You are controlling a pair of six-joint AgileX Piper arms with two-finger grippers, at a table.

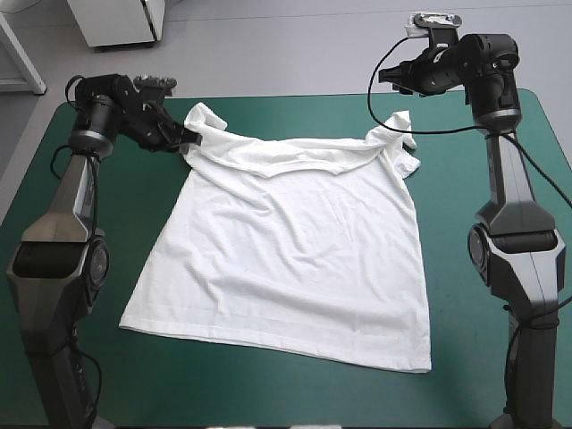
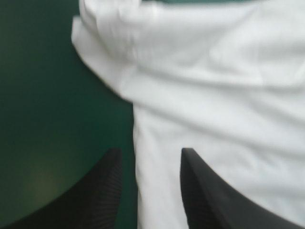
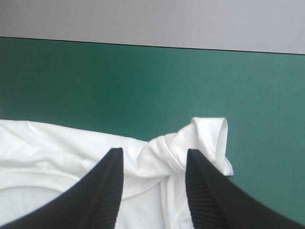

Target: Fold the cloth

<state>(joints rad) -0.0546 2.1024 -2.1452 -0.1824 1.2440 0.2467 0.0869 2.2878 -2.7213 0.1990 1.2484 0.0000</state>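
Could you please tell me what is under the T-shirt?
The T-shirt lies on the teal-green cover, visible all around it; anything else beneath is hidden by the cloth.

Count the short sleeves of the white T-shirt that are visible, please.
2. One short sleeve lies at the white T-shirt's far left corner, by the left gripper; the other, bunched up, at its far right corner, ahead of the right gripper.

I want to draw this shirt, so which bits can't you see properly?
High view: one sleeve of the T-shirt is bunched, hiding its shape.
Left wrist view: blurred, fine detail lost.
Right wrist view: the fingers cover cloth behind them; the rest runs off the edge.
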